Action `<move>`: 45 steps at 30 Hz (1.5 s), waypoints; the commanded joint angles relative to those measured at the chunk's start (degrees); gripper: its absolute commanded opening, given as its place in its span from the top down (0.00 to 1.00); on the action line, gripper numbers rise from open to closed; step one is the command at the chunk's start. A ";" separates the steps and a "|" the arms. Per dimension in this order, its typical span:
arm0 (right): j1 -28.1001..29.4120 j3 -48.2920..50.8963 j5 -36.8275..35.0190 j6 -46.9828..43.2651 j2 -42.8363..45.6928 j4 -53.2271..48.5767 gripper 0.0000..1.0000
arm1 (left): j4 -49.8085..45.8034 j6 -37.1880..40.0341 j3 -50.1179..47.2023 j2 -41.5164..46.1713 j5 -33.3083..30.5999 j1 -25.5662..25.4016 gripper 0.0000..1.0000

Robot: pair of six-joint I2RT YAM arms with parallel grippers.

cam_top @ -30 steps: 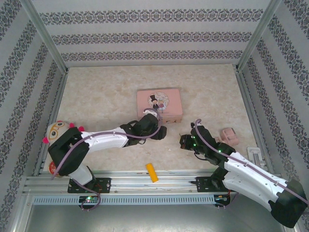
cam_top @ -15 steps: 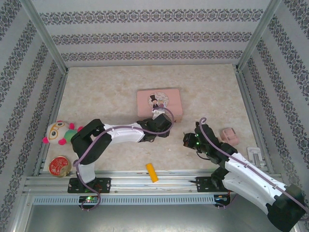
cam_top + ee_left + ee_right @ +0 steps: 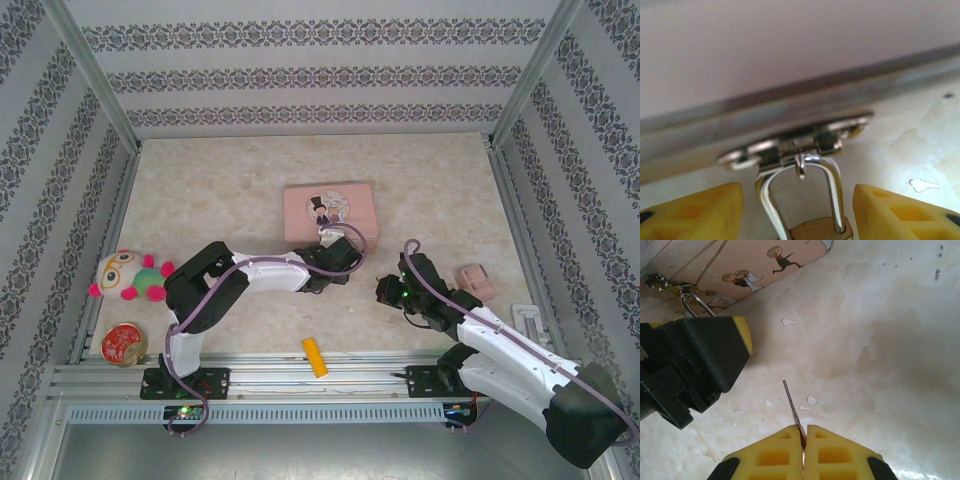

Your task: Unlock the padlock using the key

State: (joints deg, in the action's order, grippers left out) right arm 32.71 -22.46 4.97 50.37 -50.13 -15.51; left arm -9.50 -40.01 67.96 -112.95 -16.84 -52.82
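Observation:
The padlock (image 3: 821, 229) hangs by its silver shackle (image 3: 832, 190) from the hasp on the front of the pink tin (image 3: 330, 212). Its brass body sits low in the left wrist view. My left gripper (image 3: 799, 217) is open, one yellow fingertip (image 3: 695, 210) on each side of the padlock, with gaps showing on both sides. My right gripper (image 3: 804, 440) is shut on the key (image 3: 791, 404). The thin dark blade points out over the table towards the left gripper's finger (image 3: 700, 350). From above, the right gripper (image 3: 385, 290) is a little right of the left gripper (image 3: 337, 258).
A yellow block (image 3: 315, 357) lies near the front rail. A plush toy (image 3: 125, 277) and a round red tin (image 3: 123, 342) sit at the left. A small pink object (image 3: 475, 280) and a white piece (image 3: 530, 322) lie at the right. White flecks dot the marble top.
My left arm has stretched forward and right, bringing its gripper up to the tin's front, and its jaws have narrowed. The right gripper has shifted slightly, still holding the key.

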 commanded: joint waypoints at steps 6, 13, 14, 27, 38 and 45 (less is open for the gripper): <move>-1.64 0.31 2.29 -2.88 -2.41 3.72 1.00 | -1.23 -1.68 1.83 -1.49 -3.13 -0.09 0.46; -2.73 -0.10 4.46 -4.83 -5.81 6.20 1.00 | -1.09 -2.74 2.41 -2.36 -3.24 0.26 0.53; -2.89 -0.21 4.88 -5.08 -6.37 6.56 1.00 | -0.96 -2.94 2.38 -2.50 -3.15 0.26 0.53; -3.88 2.42 10.44 -5.58 -13.21 20.57 1.00 | 2.11 -6.39 1.13 -1.26 4.27 1.23 0.71; -3.71 6.82 11.94 -7.83 -15.32 27.83 1.00 | 13.29 -12.45 -4.07 1.77 14.54 3.95 0.74; -3.44 6.90 14.04 -7.84 -17.68 31.39 1.00 | 15.03 -13.37 -4.74 1.68 16.26 4.21 0.73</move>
State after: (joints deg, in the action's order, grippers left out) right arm 29.36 -16.10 17.19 43.48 -66.76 12.43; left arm -0.67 -51.22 63.64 -111.15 -7.16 -48.51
